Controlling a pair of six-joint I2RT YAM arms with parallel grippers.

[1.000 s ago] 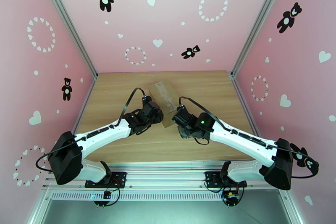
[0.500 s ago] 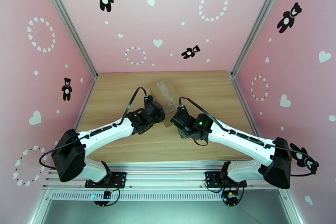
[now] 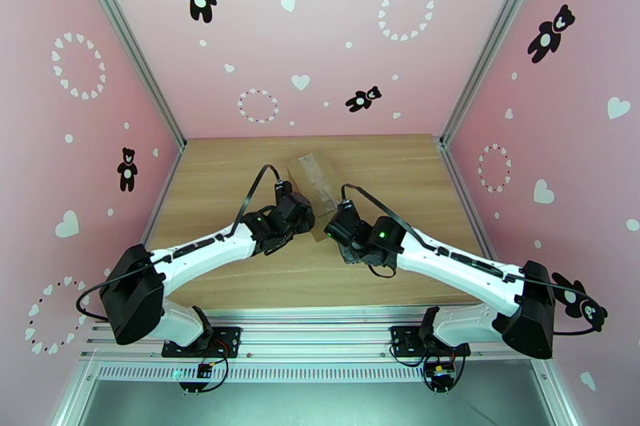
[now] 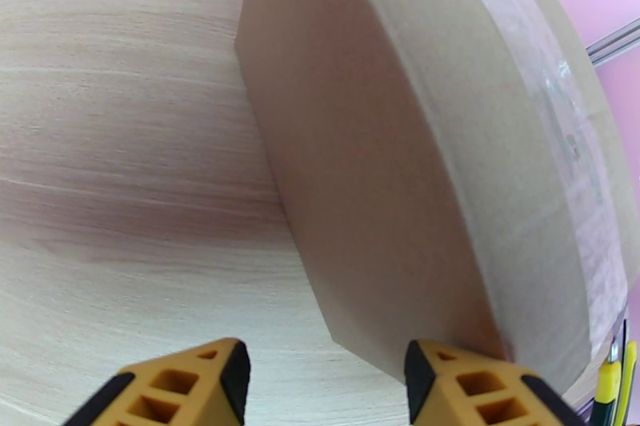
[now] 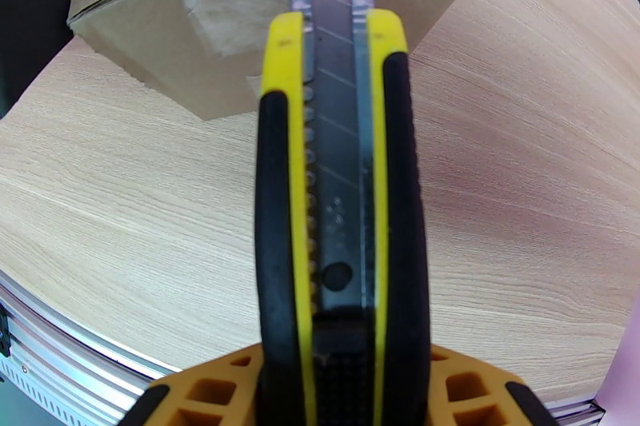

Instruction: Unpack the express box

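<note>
The express box (image 3: 314, 182), a small brown carton with clear tape, lies slantwise on the wooden table (image 3: 224, 180). My left gripper (image 3: 301, 217) is open against the box's left long side. In the left wrist view that side of the box (image 4: 376, 148) rises just ahead of the gripper (image 4: 324, 384), and the right fingertip (image 4: 472, 388) sits at the box's lower corner. My right gripper (image 5: 340, 400) is shut on a yellow and black utility knife (image 5: 336, 180). Its bared blade reaches the taped near end of the box (image 5: 200, 36).
Pink walls with bear and heart prints close the table in on three sides. An aluminium rail (image 3: 320, 332) with the arm bases runs along the near edge. Bare wood lies to the left and right of the box.
My left arm has pushed a little forward and right, closer against the box, which shifted slightly. The right arm with the knife has hardly moved.
</note>
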